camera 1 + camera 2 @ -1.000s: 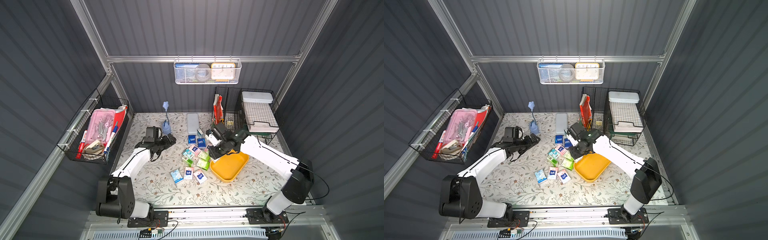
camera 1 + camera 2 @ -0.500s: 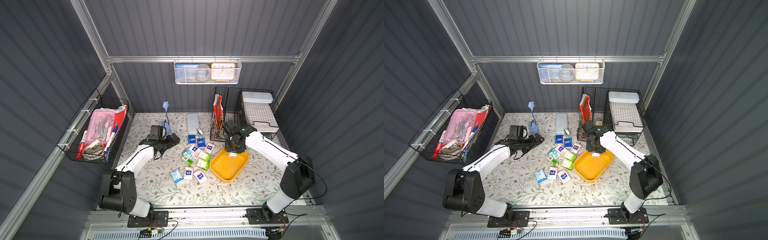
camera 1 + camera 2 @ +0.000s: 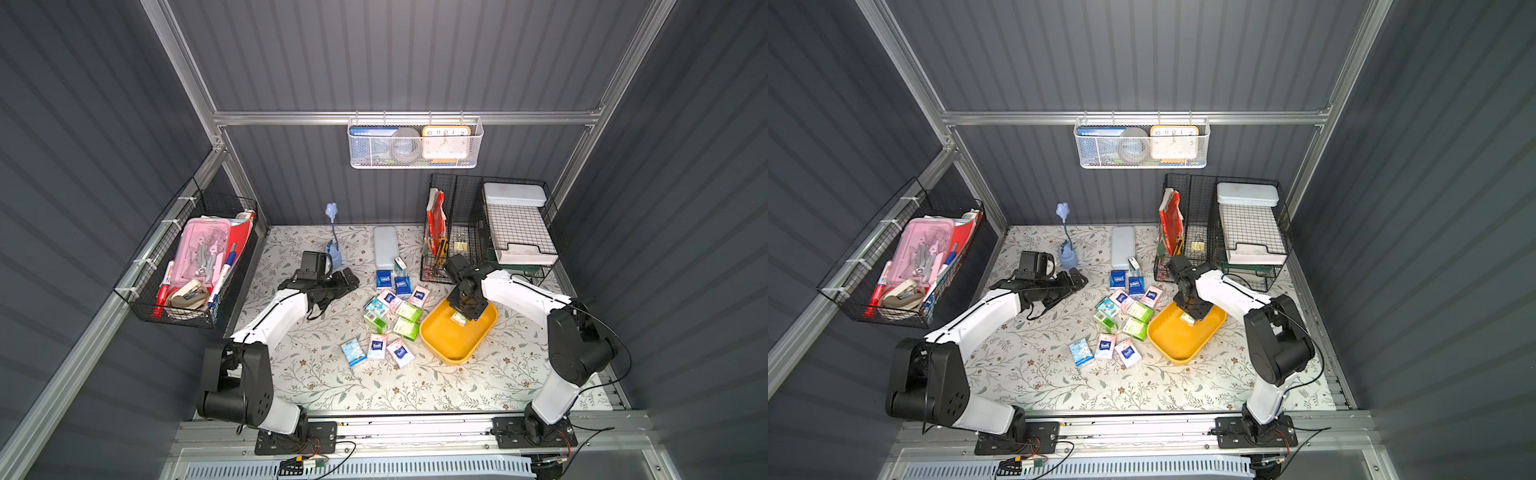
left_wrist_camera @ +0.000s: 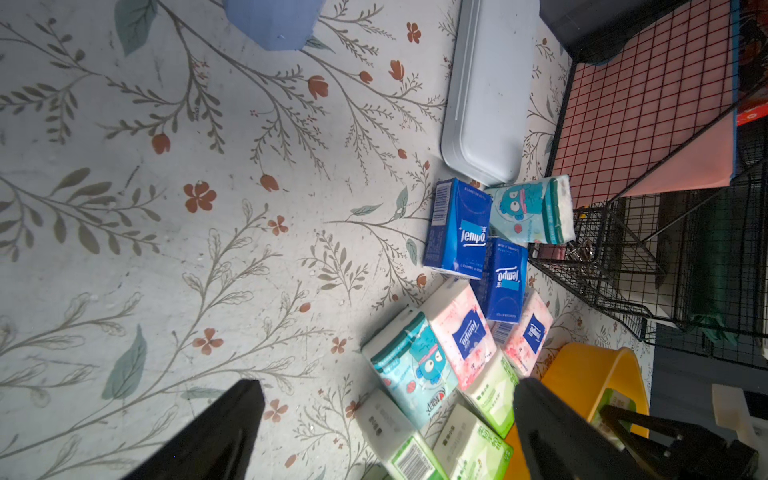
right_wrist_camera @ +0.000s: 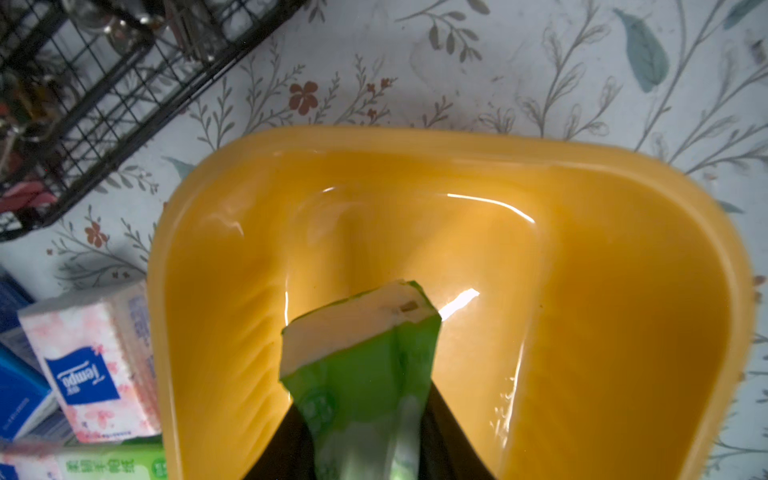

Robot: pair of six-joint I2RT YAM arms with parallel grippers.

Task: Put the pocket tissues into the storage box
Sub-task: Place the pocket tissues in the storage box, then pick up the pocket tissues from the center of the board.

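The yellow storage box [image 3: 446,353] [image 3: 1165,349] lies right of a cluster of pocket tissues [image 3: 395,307] [image 3: 1125,309] in dark blue, light blue, pink and green. My right gripper [image 3: 463,313] [image 5: 361,415] hangs over the box's far end, shut on a green packet [image 5: 361,361] [image 3: 458,318] that points down into the box [image 5: 374,139]. My left gripper [image 3: 349,282] [image 4: 388,390] stands open just left of the cluster, with nothing between its fingers. In the left wrist view, dark blue packets [image 4: 459,232] lie ahead and green ones lie near its jaws.
A long grey-blue case [image 3: 385,247] and a blue flower stand [image 3: 332,245] sit at the back. Black wire baskets [image 3: 490,232] stand at the back right, close behind my right gripper. A wire basket [image 3: 191,262] hangs on the left wall, a white mesh basket [image 3: 415,143] on the back wall.
My right gripper has swung from the tissue cluster to over the yellow box with the green packet and dropped lower. My left gripper has edged a little toward the tissues.
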